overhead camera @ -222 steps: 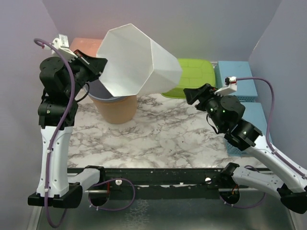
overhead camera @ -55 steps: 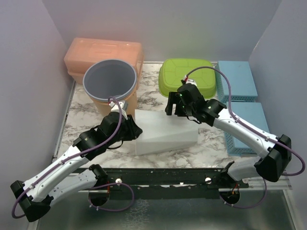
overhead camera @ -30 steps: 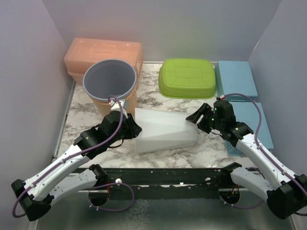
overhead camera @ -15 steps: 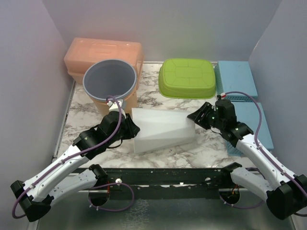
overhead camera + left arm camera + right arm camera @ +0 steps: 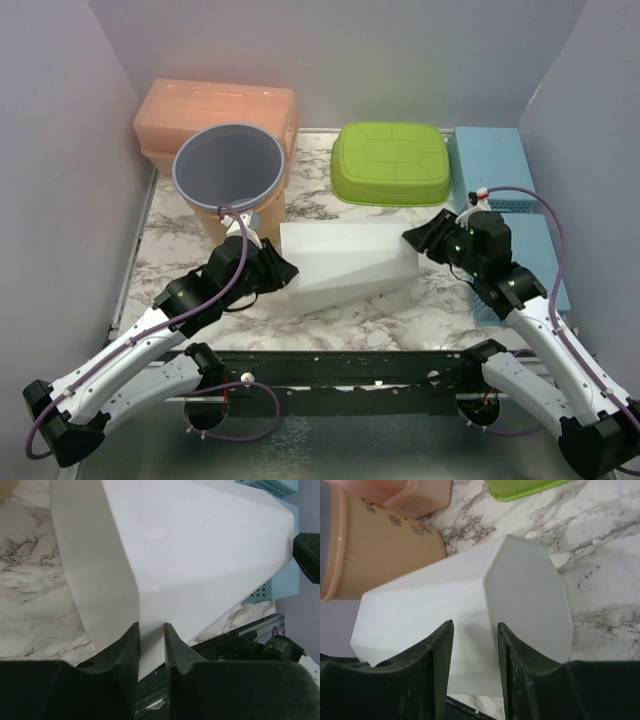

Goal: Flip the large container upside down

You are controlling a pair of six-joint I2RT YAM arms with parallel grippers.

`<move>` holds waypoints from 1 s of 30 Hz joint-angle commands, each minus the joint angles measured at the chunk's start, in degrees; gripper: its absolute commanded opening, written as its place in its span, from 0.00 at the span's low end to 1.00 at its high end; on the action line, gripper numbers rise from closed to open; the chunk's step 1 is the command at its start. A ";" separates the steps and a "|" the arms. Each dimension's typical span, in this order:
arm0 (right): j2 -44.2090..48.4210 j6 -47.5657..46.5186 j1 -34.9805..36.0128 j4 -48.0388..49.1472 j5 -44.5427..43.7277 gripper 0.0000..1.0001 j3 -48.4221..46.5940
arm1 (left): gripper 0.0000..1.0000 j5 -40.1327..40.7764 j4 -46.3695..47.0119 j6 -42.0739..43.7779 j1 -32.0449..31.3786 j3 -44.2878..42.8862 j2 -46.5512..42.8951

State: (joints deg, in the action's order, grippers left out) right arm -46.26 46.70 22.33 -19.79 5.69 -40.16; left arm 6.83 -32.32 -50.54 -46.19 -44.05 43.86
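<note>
The large container (image 5: 345, 262) is a white faceted tub lying on its side on the marble table, with its mouth to the left and its base to the right. My left gripper (image 5: 280, 268) is shut on the wall at its rim. In the left wrist view the thin white wall (image 5: 200, 545) runs between the two black fingers of the left gripper (image 5: 151, 630). My right gripper (image 5: 415, 238) is at the base end with its jaws part shut. In the right wrist view the right gripper (image 5: 475, 627) straddles the edge where side meets base (image 5: 520, 595), gripping it.
Behind the container stand an orange bucket with a grey-blue inside (image 5: 228, 170), a salmon lidded box (image 5: 215, 108) and an upturned green tub (image 5: 390, 162). Two blue baskets (image 5: 490, 165) line the right side. A black rail (image 5: 330, 365) runs along the near edge.
The container has shifted a little to the right and turned slightly. The right gripper's jaws have narrowed at its base end. The left gripper keeps its hold on the rim.
</note>
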 commanded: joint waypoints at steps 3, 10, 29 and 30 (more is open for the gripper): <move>2.84 -1.77 1.58 7.34 11.73 0.43 -6.00 | 0.24 -6.64 7.87 -3.92 -0.56 1.58 0.42; 2.45 -2.24 1.58 10.61 15.43 0.44 -7.67 | 0.24 -6.80 10.32 -4.13 -0.56 1.87 1.31; -1.39 -2.56 1.61 12.83 19.78 0.44 -9.83 | 0.24 -5.77 12.84 -2.72 -0.56 2.63 3.60; -1.56 -2.95 1.59 12.67 19.87 0.44 -10.25 | 0.24 -5.96 13.10 -2.65 -0.56 2.55 3.79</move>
State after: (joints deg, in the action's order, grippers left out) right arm -46.83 42.72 22.04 -6.09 15.57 -49.45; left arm 3.25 -29.74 -53.36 -46.15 -40.21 47.64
